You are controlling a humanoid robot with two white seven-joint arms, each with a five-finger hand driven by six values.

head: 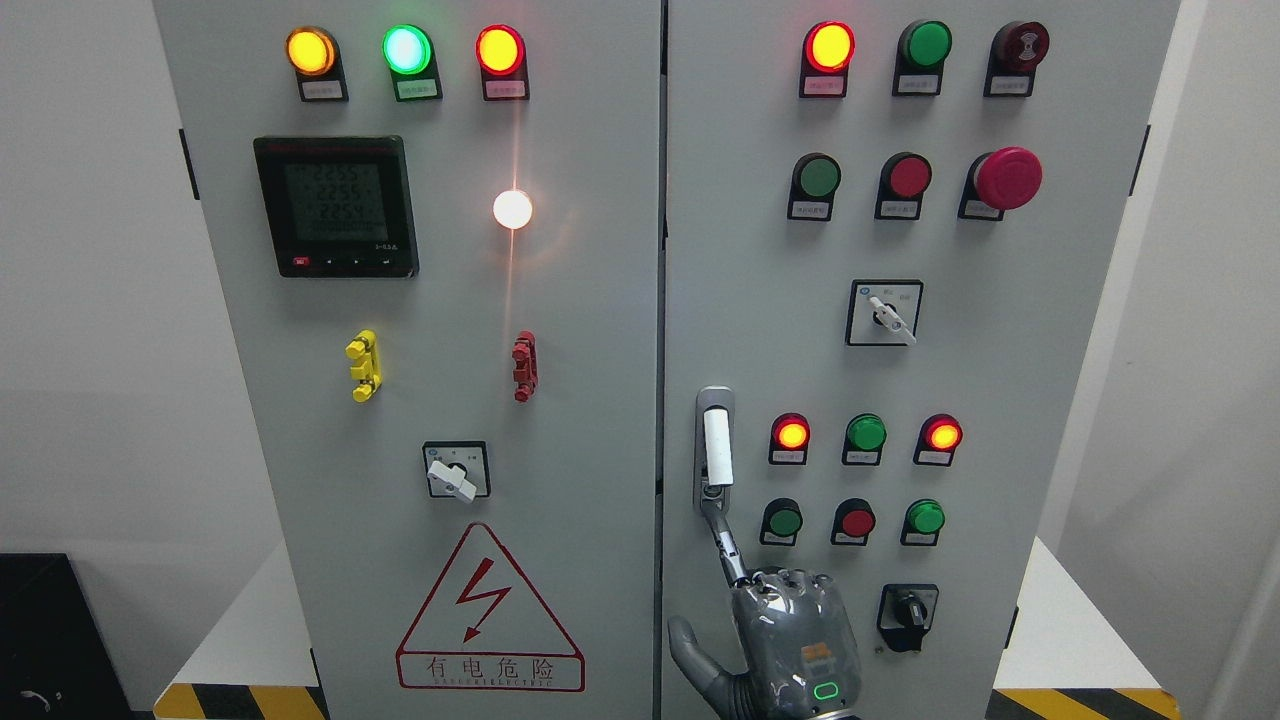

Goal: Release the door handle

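I see one hand point(790, 640) rising from the bottom edge, right of centre; it belongs to my right arm. Its index finger point(725, 545) is stretched upward, tip touching the lower end of the door handle point(716, 450), the rest of the fingers curled at the knuckles, thumb out to the left. Nothing is pinched. The handle is tilted out at its lower end from its recess on the right cabinet door point(1050, 400), near the door's left edge, beside the indicator lamps point(865, 433).

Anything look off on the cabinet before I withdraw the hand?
Nothing stands out. The left door and right door look closed, the door handle is tilted out of its recess at the lower end, right hand below. The streak through the white lamp looks like lens glare.
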